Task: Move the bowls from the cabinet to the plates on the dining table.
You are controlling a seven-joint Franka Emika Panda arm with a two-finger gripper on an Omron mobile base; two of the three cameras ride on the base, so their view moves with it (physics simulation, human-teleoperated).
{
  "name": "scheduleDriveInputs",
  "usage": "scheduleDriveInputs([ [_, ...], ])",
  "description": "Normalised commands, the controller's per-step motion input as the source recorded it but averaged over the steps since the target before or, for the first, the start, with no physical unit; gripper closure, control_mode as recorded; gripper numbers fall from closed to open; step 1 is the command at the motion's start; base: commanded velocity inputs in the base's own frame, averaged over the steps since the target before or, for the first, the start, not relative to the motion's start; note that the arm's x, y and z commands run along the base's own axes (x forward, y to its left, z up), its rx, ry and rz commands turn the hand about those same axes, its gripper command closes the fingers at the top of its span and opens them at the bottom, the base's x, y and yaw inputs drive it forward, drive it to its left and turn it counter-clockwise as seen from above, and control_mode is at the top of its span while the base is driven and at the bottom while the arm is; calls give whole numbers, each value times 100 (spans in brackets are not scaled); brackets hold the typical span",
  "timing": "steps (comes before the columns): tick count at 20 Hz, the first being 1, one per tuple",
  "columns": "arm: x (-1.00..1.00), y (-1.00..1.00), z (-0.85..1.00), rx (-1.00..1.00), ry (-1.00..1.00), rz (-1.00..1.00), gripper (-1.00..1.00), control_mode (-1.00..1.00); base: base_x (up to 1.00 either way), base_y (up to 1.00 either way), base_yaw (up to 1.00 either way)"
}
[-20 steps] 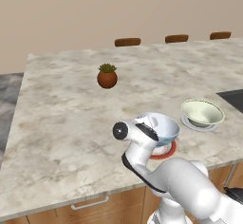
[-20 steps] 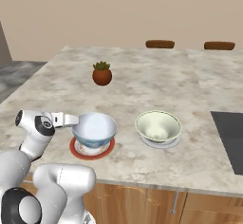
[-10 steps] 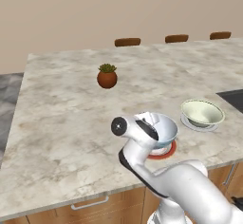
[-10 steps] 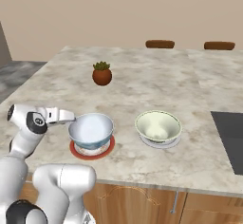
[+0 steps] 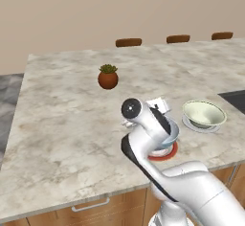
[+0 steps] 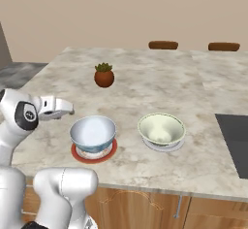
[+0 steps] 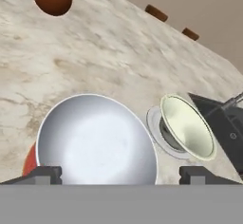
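Hovering my gripper [image 7: 120, 174] over the blue-patterned bowl [image 6: 93, 134], jaws spread wide, clear of its rim; it sits on the red plate [image 6: 93, 154] on the dining table [image 6: 145, 82], cream bowl [image 6: 161, 129] just beside, and I read no writing anywhere

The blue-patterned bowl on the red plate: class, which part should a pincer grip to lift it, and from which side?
Grip the rim of the blue-patterned bowl from above, one finger inside and one outside. It sits upright on the red plate with its mouth open upward, and its flaring wall looks too wide to span. The rim facing away from the cream bowl probably gives most room.
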Motion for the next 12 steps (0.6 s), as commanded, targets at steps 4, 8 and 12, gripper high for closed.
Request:
scheduleDriveInputs([
  [4, -64, -25, 38, 14, 10, 14, -100, -100, 0, 0, 0],
  [8, -78, -30, 25, 19, 10, 15, -100, -100, 0, 0, 0],
  [12, -90, -24, 26, 16, 11, 16, -100, -100, 0, 0, 0],
])
